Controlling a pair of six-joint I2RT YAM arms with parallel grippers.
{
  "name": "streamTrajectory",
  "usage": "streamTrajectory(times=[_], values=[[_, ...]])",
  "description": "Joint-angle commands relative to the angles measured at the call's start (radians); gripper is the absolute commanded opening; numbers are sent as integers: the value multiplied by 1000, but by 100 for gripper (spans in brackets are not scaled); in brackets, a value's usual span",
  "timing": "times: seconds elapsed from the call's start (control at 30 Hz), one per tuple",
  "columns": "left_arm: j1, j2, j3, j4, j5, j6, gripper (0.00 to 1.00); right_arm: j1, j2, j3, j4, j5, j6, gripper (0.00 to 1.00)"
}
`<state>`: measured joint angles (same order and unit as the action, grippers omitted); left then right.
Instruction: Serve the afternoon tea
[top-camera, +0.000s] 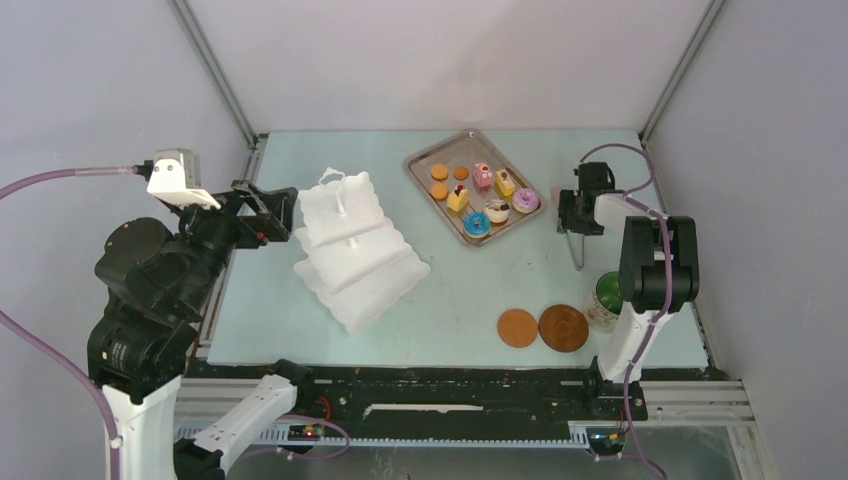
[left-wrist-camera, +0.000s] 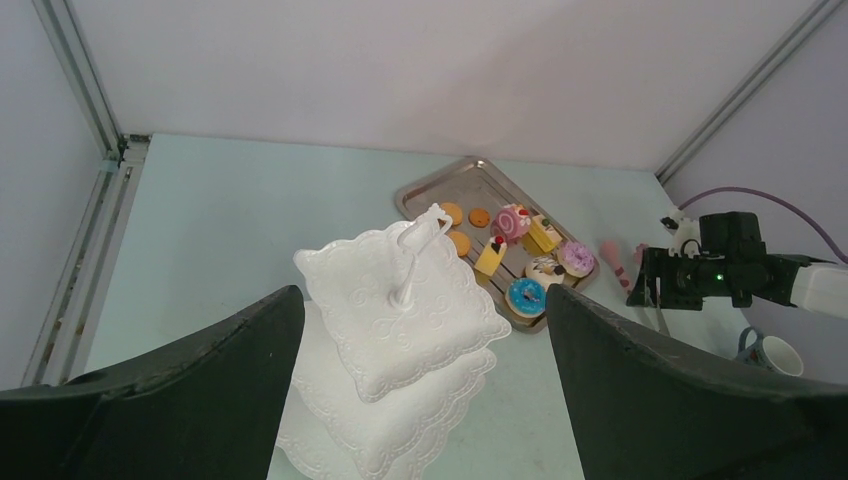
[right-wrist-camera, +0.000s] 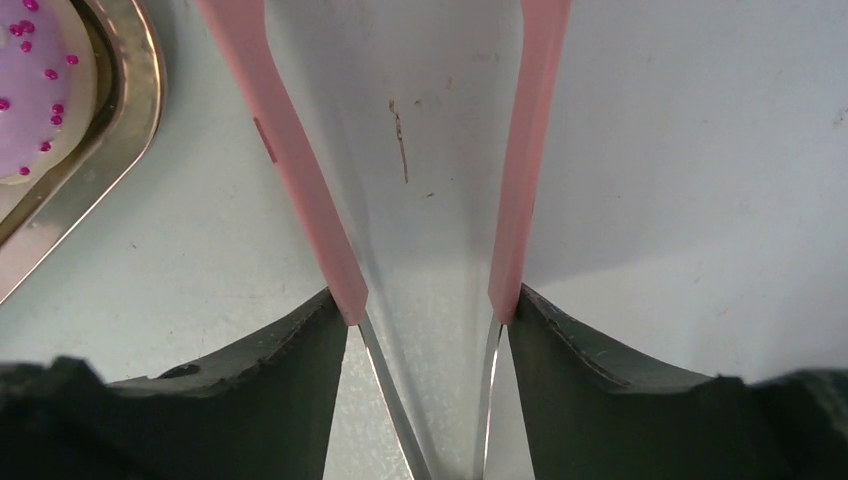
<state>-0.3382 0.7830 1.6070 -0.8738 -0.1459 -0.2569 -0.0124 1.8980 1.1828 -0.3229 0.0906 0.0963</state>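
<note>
Fingers (right-wrist-camera: 600, 370) of right gripper (right-wrist-camera: 425, 298) press on both arms of pink tongs (right-wrist-camera: 300, 180), pinching them, just right of tray. Pastries (top-camera: 485, 190) all lie on silver tray (top-camera: 425, 150), far centre-right. White 3-tier stand (top-camera: 355, 250) left of tray, tiers bare. 2 brown coasters (top-camera: 563, 327) near right, bare. Green-lined mug (top-camera: 603, 298) just right of coasters, on neither. Left gripper (left-wrist-camera: 422, 295) spread wide beside stand, empty. Judgement: serving barely begun, only tool gripped. Every pastry left to move, mug to seat.

The top camera looks down from above and behind over the whole pale green table (top-camera: 470, 290). The left wrist camera faces across the white three-tier scalloped stand (left-wrist-camera: 400, 320) to the rectangular silver metal tray (left-wrist-camera: 468, 183), both also in the top view. The right wrist camera looks down from very close on pink tongs (right-wrist-camera: 300, 170) beside the tray's corner.
</note>
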Motion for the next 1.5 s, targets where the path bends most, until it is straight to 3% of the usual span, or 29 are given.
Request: streamTrajectory(times=[0.0,0.17,0.43,0.63,0.83,0.97,1.13,1.47], values=[[-5,5,30,34,24,-18,98,-8,-23,-13,-3,-40,-4,60],[-5,1,39,29,29,-15,98,-51,-89,-13,-42,-75,30,55],[-6,3,37,39,44,-26,98,-173,-147,11,-237,-412,122,54],[-6,4,28,45,62,-40,98,-151,-203,11,-257,-519,138,53],[-5,-9,22,43,64,-43,98,-52,-239,16,-222,-436,154,54],[-5,-13,29,37,58,-39,98,10,-227,22,-203,-280,147,55],[-5,-17,22,36,64,-38,98,61,-197,99,-328,-164,129,55],[-5,-22,5,44,58,-29,98,110,-177,117,-575,-123,137,55]])
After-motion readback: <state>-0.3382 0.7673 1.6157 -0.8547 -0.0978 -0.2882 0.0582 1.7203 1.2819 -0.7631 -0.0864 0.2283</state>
